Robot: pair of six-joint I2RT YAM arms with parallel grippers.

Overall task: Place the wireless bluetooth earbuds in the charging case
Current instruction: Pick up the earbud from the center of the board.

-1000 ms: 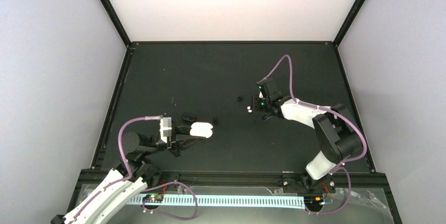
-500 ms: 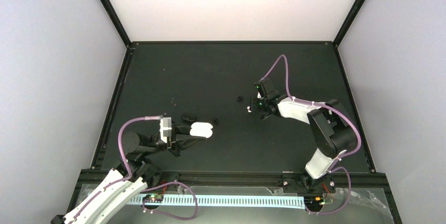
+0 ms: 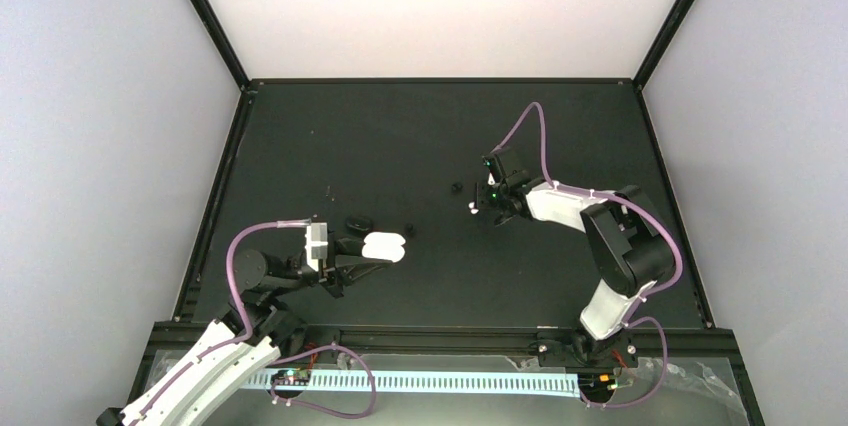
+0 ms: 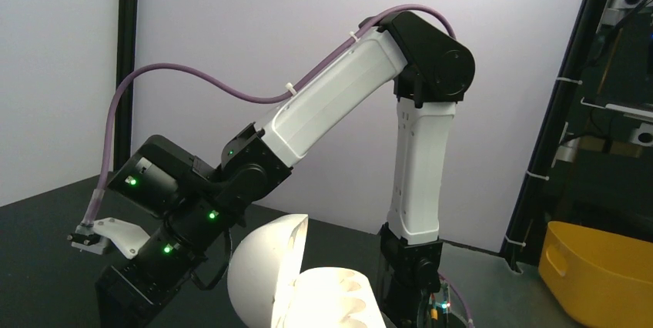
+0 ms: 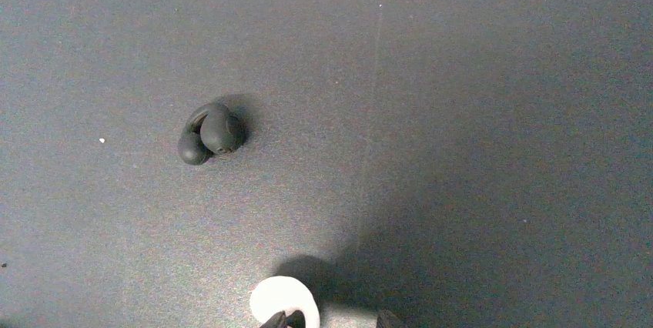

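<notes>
Earbuds [image 5: 209,134] lie loose on the tabletop [image 5: 500,74], none seated; my left end effector [image 3: 360,252] pinches the open white charging case [image 4: 308,289], my right end effector [image 5: 329,320], partly spread, hovers at a white earbud [image 5: 285,297].

The left arm [image 3: 195,374] and right arm [image 3: 557,208]: white shell links, black joint housings, black bases. A purple cable [image 4: 258,100] loops along each, cinched with white ties [image 4: 355,35]. Small green lights [image 4: 131,182] on black wrist housings. The elbow housing [image 4: 435,62] round, black.
</notes>
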